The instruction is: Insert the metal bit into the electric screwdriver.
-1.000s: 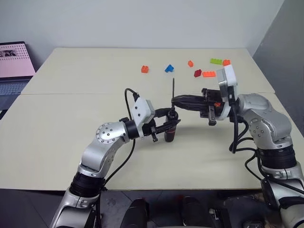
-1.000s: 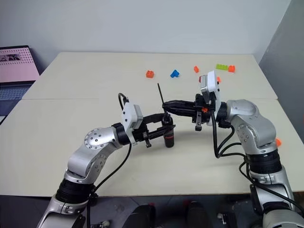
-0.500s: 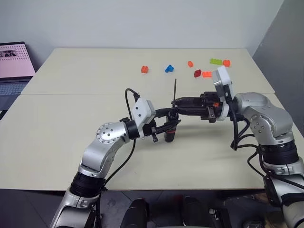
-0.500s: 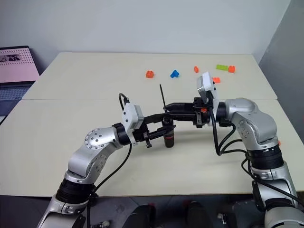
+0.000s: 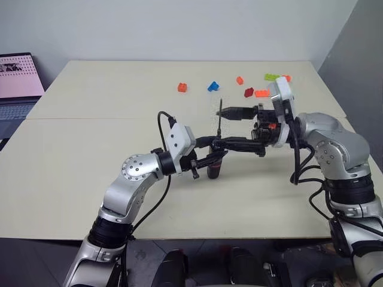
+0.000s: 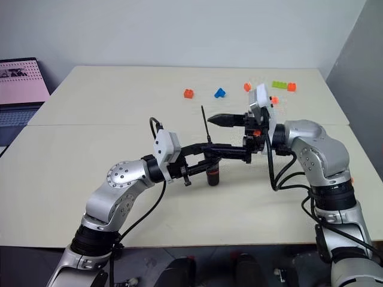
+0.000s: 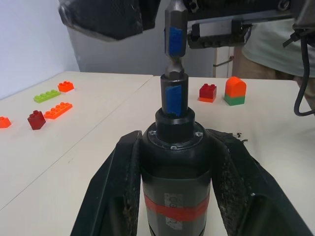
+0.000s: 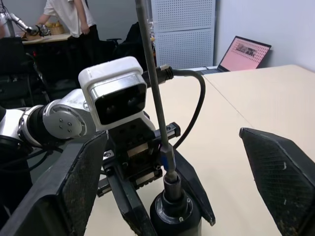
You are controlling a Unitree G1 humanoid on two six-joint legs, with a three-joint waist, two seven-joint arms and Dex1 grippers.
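Metal bit (image 5: 219, 119): stood upright just right of frame centre in the left eye view, its lower end seated in the top of the electric screwdriver (image 7: 174, 162).
Electric screwdriver: upright near the table's middle, its base on the table top (image 5: 119, 95), clamped on both sides of its black body above the red band.
Left gripper (image 5: 209, 156): fingers shut on the electric screwdriver, reaching in from the lower left.
Right gripper (image 5: 233, 127): fingers spread wide, one above and one below, both pointing toward the left of the frame; the bit rose between them and appeared to touch neither finger (image 8: 283, 172).
Bit and fingers: in the right wrist view the rod ran up the middle of the gap, well apart from the pads on either side.
Open room: bare table lay left of and in front of the tool.
Toy bricks (image 5: 258, 93): scattered in the upper right, behind the right gripper, well apart from the tool.
Edges: the table's near edge ran beneath both arms; a laptop (image 5: 18, 84) sat beyond the left edge, upper left.
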